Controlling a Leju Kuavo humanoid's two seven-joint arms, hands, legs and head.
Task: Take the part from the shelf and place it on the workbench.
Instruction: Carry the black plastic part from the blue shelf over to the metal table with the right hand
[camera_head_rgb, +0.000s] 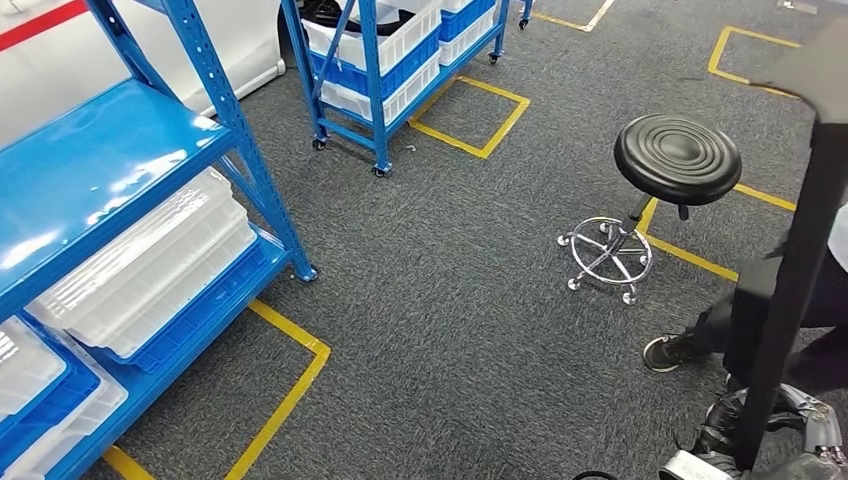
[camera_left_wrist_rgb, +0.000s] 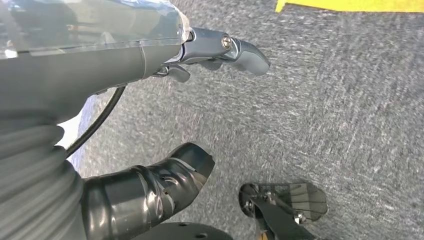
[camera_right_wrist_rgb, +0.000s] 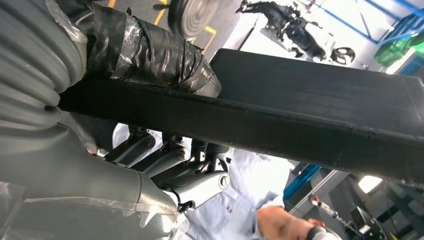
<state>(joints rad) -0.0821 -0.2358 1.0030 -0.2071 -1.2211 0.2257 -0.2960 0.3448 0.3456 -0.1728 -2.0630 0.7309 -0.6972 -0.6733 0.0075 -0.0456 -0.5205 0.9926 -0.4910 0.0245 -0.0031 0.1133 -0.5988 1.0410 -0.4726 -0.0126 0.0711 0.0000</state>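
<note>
A: Where's the part (camera_right_wrist_rgb: 310, 120)?
B: In the right hand (camera_right_wrist_rgb: 165, 150). It's a long black bar, clamped between the taped thumb (camera_right_wrist_rgb: 150, 52) on one face and the fingers (camera_right_wrist_rgb: 200, 180) on the other. From the head it stands as a dark upright strip (camera_head_rgb: 795, 280) at the far right of the scene, the hand (camera_head_rgb: 790, 440) at its lower end.

A: And the left hand (camera_left_wrist_rgb: 165, 125)?
B: It holds nothing. Thumb (camera_left_wrist_rgb: 150, 192) and fingers (camera_left_wrist_rgb: 230, 47) are apart, over grey carpet (camera_left_wrist_rgb: 325, 110).

A: What's round about?
B: A blue shelf (camera_head_rgb: 110, 160) on the left with white crates (camera_head_rgb: 150, 260) on its lower level. A blue cart (camera_head_rgb: 395, 60) with more crates stands farther off. Yellow tape (camera_head_rgb: 285, 400) marks the carpet. A black stool (camera_head_rgb: 675, 160) on castors stands right of centre, and just beside the bar is a person's shoe (camera_head_rgb: 670, 352). The right wrist view shows a person in a pale blue jacket (camera_right_wrist_rgb: 240, 200) behind the bar.
</note>
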